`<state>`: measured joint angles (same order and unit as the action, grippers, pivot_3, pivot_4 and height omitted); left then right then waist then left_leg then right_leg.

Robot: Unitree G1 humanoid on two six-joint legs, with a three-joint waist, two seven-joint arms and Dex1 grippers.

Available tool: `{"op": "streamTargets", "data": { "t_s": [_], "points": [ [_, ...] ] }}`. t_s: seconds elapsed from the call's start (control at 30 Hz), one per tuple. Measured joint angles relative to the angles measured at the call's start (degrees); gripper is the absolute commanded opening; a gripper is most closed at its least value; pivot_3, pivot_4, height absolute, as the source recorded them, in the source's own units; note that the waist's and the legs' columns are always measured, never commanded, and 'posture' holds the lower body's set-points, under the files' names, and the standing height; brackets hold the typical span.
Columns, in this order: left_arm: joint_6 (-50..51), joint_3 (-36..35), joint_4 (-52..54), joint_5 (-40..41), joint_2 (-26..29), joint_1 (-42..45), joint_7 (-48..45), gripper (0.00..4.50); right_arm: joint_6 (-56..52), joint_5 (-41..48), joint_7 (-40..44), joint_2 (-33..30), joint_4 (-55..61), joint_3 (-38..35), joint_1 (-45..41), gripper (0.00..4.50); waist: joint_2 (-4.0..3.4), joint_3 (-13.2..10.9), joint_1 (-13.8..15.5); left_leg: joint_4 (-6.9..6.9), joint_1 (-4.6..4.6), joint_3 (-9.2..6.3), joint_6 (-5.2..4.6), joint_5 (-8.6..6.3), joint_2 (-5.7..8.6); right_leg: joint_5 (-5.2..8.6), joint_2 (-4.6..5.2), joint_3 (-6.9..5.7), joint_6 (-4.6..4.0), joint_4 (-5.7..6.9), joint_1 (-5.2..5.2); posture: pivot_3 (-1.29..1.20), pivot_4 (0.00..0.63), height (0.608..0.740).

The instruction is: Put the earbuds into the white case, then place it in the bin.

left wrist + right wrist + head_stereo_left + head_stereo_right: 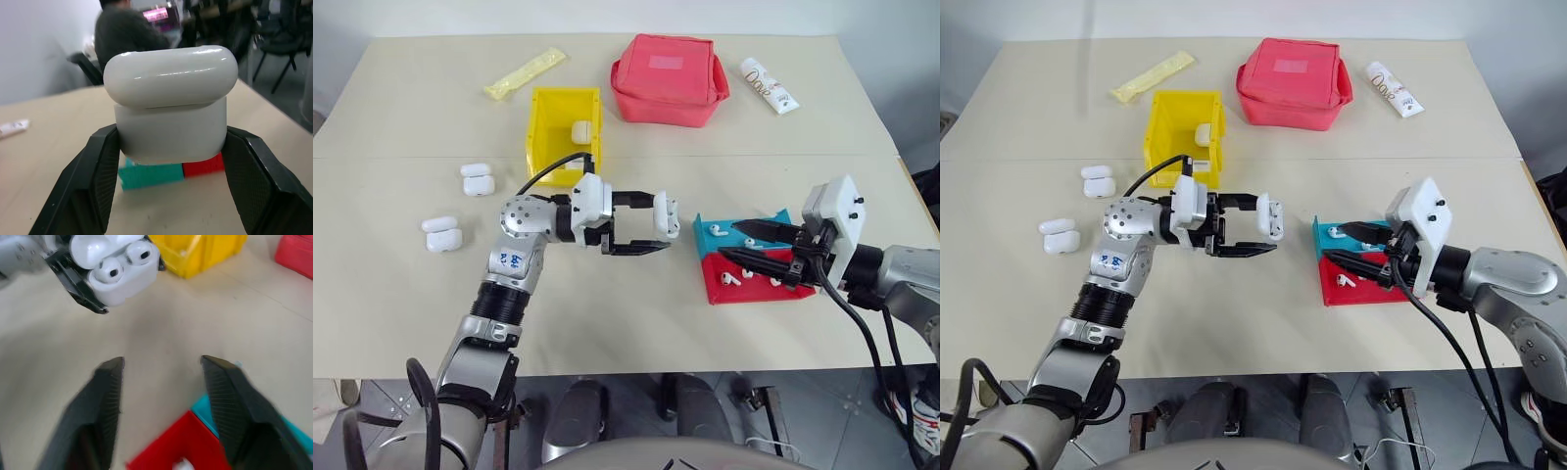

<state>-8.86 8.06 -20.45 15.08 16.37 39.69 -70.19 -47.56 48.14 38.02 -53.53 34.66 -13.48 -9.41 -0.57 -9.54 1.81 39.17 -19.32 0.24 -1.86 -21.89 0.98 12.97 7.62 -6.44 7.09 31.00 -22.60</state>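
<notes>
- Nearest us, our right gripper (744,243) hangs over the red-and-blue tray (749,289) of loose earbuds (731,278), jaws parted and empty.
- Mid-worktop, our left gripper (651,228) clamps the white case (666,213), lid ajar, two buds seated.
- It looks light, rigid and slippery; we judge the flat sides the best grip.
- Farthest, the bin (551,127) holds another case.

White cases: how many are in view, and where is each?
4. One white case is held in the left tool, one lies inside the yellow bin, and two sit open on the table. Others may be hidden.
</notes>
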Motion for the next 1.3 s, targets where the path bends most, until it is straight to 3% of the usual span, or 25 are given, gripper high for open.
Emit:
{"op": "streamTargets", "data": {
  "t_s": [0.13,0.17,0.47,0.7,1.03,1.17,1.3],
  "points": [
    [-1.22,1.78,-1.20,-2.97,0.60,3.05,0.03,2.76,-4.12,0.22,-3.88,-1.19,1.59,1.36,-10.86,0.11,-0.01,0.00,-0.12,-0.01,-0.02,-0.02,0.05,-0.02,-0.09,0.00,0.04,0.08,0.00,-0.06,-0.03,0.00,0.150,0.740],
    [-1.51,2.19,-1.76,-3.49,0.53,3.86,0.02,2.76,-5.35,0.33,-4.71,-1.19,1.84,2.57,-14.11,0.02,-0.01,0.00,-0.17,-0.01,-0.02,-0.04,0.07,-0.03,-0.12,0.00,0.05,0.11,-0.01,-0.06,-0.02,0.00,0.150,0.740],
    [-2.48,3.69,-6.79,-5.62,0.31,7.04,-0.44,2.76,-13.69,-2.57,-6.52,0.54,2.00,18.51,-34.11,0.02,-0.01,0.00,-0.25,-0.02,-0.15,-0.07,0.08,0.00,-0.09,0.02,-0.04,-0.08,-0.06,-0.01,-0.12,0.00,0.150,0.740],
    [-3.09,3.87,-8.18,-6.83,0.27,8.51,-0.49,2.76,-14.05,-7.27,-3.39,2.53,-0.13,26.38,-40.84,0.02,-0.01,0.00,-0.37,-0.02,-0.16,-0.06,0.06,0.01,-0.05,0.01,-0.04,-0.12,-0.04,0.02,-0.14,0.00,0.150,0.740],
    [-3.77,3.56,-9.64,-7.02,0.09,9.08,-0.22,2.76,-13.68,-13.49,1.10,1.03,-2.47,29.26,-38.10,0.02,0.00,0.00,-0.25,-0.01,-0.18,-0.07,0.03,0.03,0.01,0.00,-0.03,-0.18,-0.01,0.05,-0.13,0.00,0.150,0.740],
    [-3.68,2.58,-9.49,-6.33,0.29,8.90,0.40,2.76,-13.95,-13.43,2.53,-2.73,-1.33,24.25,-32.28,0.02,0.04,-0.01,-0.26,-0.01,-0.18,-0.06,0.05,0.04,0.00,-0.01,-0.03,-0.18,0.01,0.03,-0.12,0.00,0.150,0.740],
    [-2.89,0.79,-8.79,-4.62,0.26,8.35,0.96,2.76,-13.25,-11.50,3.25,-2.45,-1.11,15.44,-24.89,0.02,0.04,-0.01,-0.28,-0.01,-0.13,-0.03,0.07,0.05,-0.01,-0.03,-0.04,-0.15,0.03,0.04,-0.09,0.00,0.150,0.740]
  ]
}}
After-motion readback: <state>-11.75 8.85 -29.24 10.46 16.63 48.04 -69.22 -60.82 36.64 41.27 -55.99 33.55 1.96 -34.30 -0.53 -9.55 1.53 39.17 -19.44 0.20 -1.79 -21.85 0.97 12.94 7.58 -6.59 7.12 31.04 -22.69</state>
